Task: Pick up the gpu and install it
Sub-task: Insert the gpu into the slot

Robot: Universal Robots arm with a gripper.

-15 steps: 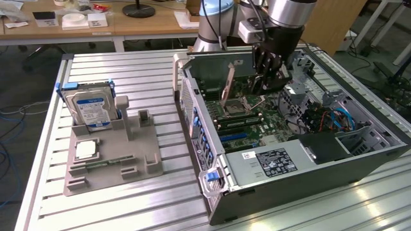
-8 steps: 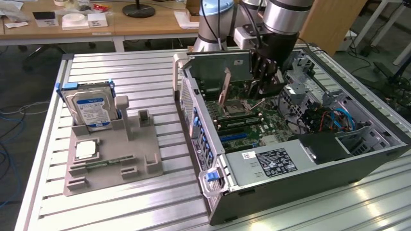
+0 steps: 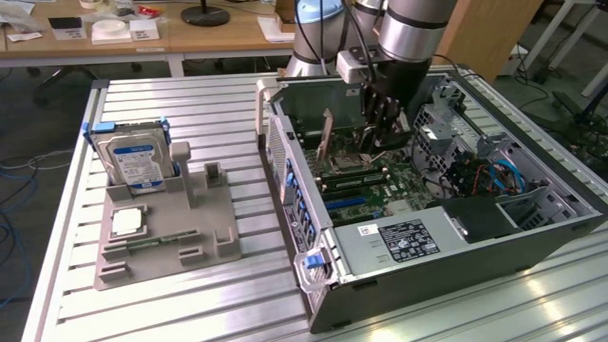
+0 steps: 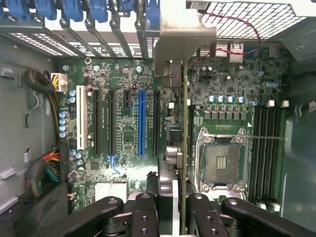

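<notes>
- The arm reaches down into the open computer case (image 3: 446, 242), which lies on its side on the slatted metal worktop (image 3: 190, 107).
- The tool (image 4: 173, 202) is clenched on the gpu (image 4: 177, 136). In the wrist view its black fingers (image 4: 146, 207) sit on either side of the thin card, pressed against it.
- The gpu stands on edge above the green motherboard (image 4: 123, 98). It runs from the tool toward the back wall of the case.
- Its grey metal bracket (image 4: 182, 42) is short of the back wall, just beside the row of blue clips (image 4: 98, 10).
- The card lies between the blue slot (image 4: 142, 123) and the empty processor socket (image 4: 221, 160), parallel to both. A black slot lies between it and the blue one.
- I cannot tell whether its lower edge is seated in a slot or just above one.
- The memory slots (image 4: 266, 153) run along the far side of the socket from the card.
- Toward the exterior view's left, well apart from the case, a grey holder (image 3: 181, 228) sits on the worktop.
- A hard drive (image 3: 133, 160) with a blue-and-white label stands upright in it, and a small silver chip (image 3: 127, 221) lies flat in front of the drive.
</notes>
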